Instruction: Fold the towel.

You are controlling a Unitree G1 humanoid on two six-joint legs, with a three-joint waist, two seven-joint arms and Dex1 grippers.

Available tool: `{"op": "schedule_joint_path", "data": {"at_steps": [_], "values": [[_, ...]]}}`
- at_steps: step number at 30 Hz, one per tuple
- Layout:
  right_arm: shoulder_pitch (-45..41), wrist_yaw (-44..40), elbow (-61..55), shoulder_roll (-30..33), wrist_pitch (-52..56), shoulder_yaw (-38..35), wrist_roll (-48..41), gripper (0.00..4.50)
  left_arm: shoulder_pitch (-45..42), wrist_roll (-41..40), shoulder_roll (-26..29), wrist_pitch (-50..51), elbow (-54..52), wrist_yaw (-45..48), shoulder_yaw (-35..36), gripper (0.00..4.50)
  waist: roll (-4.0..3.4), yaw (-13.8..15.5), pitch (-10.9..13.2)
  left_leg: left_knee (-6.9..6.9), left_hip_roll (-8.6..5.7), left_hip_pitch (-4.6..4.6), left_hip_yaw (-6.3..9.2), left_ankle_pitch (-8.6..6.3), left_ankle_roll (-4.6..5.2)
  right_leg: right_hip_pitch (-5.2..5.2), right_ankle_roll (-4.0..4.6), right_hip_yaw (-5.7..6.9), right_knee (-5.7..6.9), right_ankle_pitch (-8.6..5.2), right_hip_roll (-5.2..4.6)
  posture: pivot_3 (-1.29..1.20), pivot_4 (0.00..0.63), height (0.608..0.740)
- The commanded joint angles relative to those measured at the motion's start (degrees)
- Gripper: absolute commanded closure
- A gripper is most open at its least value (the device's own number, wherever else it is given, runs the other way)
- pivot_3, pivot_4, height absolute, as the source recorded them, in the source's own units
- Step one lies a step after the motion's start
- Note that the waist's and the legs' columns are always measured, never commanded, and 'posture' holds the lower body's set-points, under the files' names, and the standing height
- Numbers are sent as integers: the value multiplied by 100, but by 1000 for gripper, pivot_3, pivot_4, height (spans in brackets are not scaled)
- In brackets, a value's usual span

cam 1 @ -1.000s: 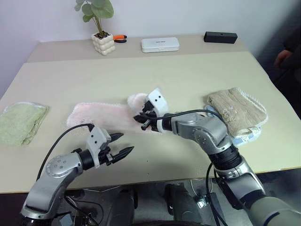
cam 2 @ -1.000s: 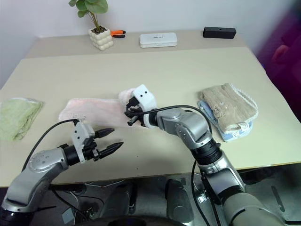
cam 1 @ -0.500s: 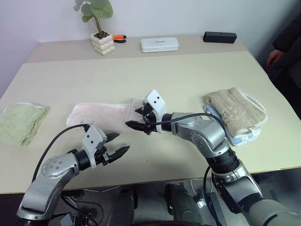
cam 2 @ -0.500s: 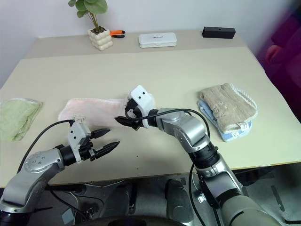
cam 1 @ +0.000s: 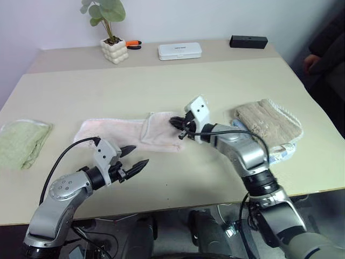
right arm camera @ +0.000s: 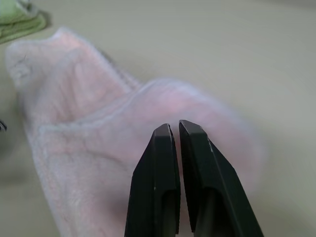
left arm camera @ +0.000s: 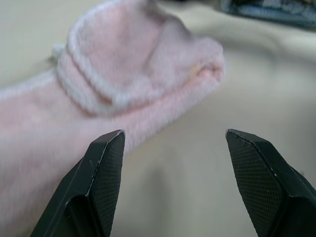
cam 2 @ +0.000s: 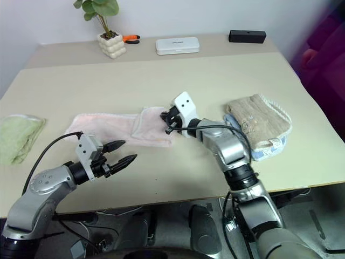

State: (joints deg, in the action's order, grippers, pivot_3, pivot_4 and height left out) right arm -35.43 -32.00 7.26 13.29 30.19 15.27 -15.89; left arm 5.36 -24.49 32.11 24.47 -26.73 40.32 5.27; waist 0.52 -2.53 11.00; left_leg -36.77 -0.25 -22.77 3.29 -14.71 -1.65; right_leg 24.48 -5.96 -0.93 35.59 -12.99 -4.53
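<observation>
Our pink towel (cam 1: 129, 131) lies flat along the middle of the table (cam 1: 215, 86), its right end already turned back over the body to form a doubled flap. Our right tool (cam 1: 177, 126) sits at that flap's right edge with its 2 fingers pressed together; we judge nothing is pinched between them, since the wrist view shows the cloth lying beyond the tips. Our left tool (cam 1: 136, 157) hovers near the table's front, just short of the towel's near edge, fingers spread and empty.

We judge 1 fold is laid and the next wants care. To do it well, we should press the flap flat first, then take the left end by its scalloped corner, grip both layers, lift low and carry it squarely across so the edges line up without dragging the flap askew.
</observation>
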Motion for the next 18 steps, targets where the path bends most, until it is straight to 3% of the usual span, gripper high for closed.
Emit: {"op": "schedule_joint_path", "data": {"at_steps": [1,6,10,13,17,18], "values": [[-141,-318,650,-282,-528,402,373,4441,-23,-62,-119,-55,2,-148,90,1150,1,6,0,0,0,-1,1,0,0,0,0,0,1,0,0,0,150,738],[-93,-234,1181,-307,-878,619,997,4441,102,-24,-250,-58,-92,-378,146,1150,8,15,-7,-3,-2,5,0,1,-1,-5,1,-2,3,0,-3,0,150,738],[-64,-239,399,-156,-945,72,768,4441,497,-107,-337,-73,-267,-606,470,1150,7,29,-5,-2,-1,22,2,0,-1,-18,2,-1,11,-2,-2,0,150,738],[-117,-543,-444,94,-840,-262,444,3644,746,-490,-544,88,-383,-850,916,1150,7,54,-3,-2,-2,19,2,0,-2,-14,4,-1,11,-3,-4,0,150,738],[-229,-1050,-1322,512,-765,-352,251,1632,847,-1561,-1122,816,-329,-1791,1799,0,9,41,-4,-3,-1,19,4,0,-2,-15,3,0,12,-3,-3,0,150,738],[-249,-1153,-1455,593,-748,-351,216,1166,843,-1841,-1252,962,-337,-2002,1994,0,9,30,-4,-3,0,20,7,0,-2,-14,1,1,15,-2,-3,0,150,738]]}}
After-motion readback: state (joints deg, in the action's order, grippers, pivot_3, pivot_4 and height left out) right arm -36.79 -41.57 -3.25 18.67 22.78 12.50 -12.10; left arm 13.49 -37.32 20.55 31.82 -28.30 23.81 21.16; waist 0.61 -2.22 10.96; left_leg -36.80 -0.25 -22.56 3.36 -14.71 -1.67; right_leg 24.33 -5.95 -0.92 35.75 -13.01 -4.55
